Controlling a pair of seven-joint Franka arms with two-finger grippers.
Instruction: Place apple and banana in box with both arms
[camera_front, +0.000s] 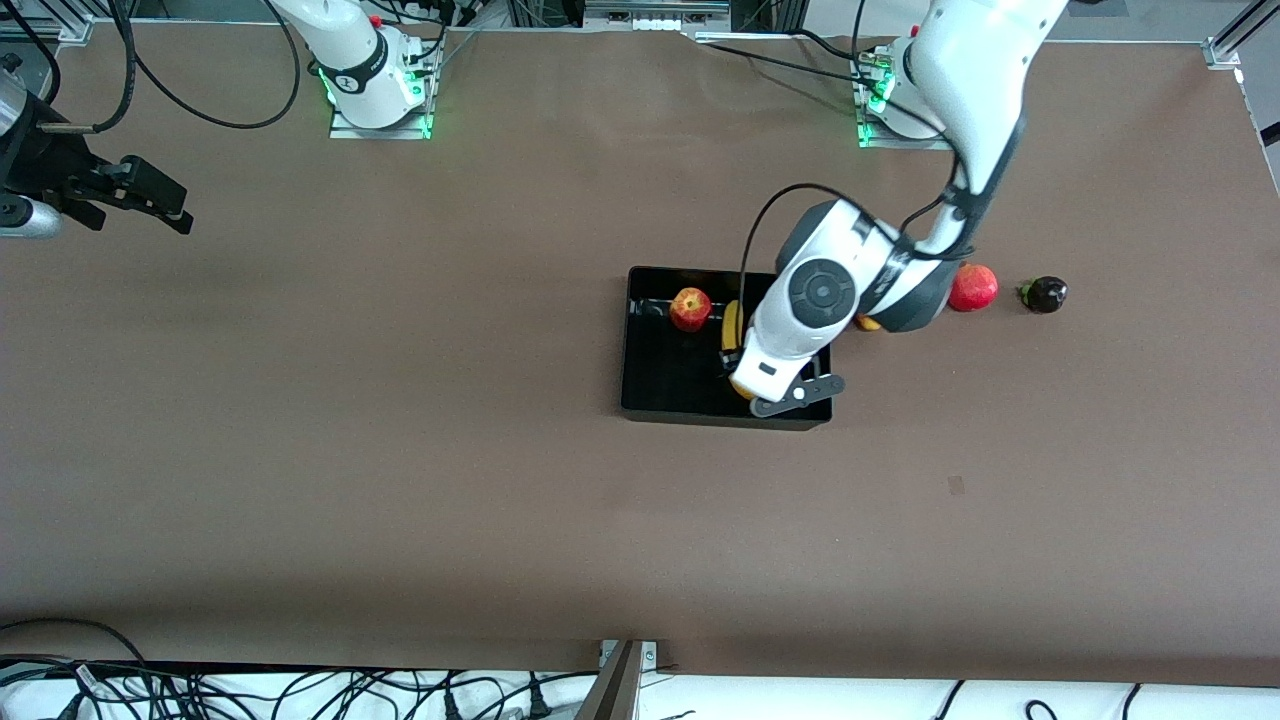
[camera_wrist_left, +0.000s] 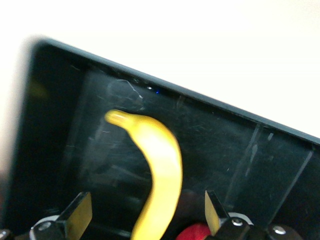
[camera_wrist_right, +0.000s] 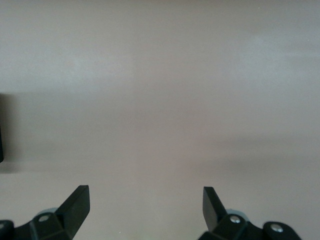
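Over the glossy black plastic box (camera_front: 655, 390), the left gripper (camera_wrist_left: 145, 212) is hovering, jaws spread wide around the long yellow banana (camera_wrist_left: 160, 170) lying inside, apparently just released beside the small red-yellow apple (camera_front: 690, 308). Off at its table end, the right gripper (camera_wrist_right: 145, 210) is waiting, fingers apart and empty.

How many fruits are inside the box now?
2: the apple near the box's wall toward the arms' bases, and the banana under the open left gripper. The arm may hide others.
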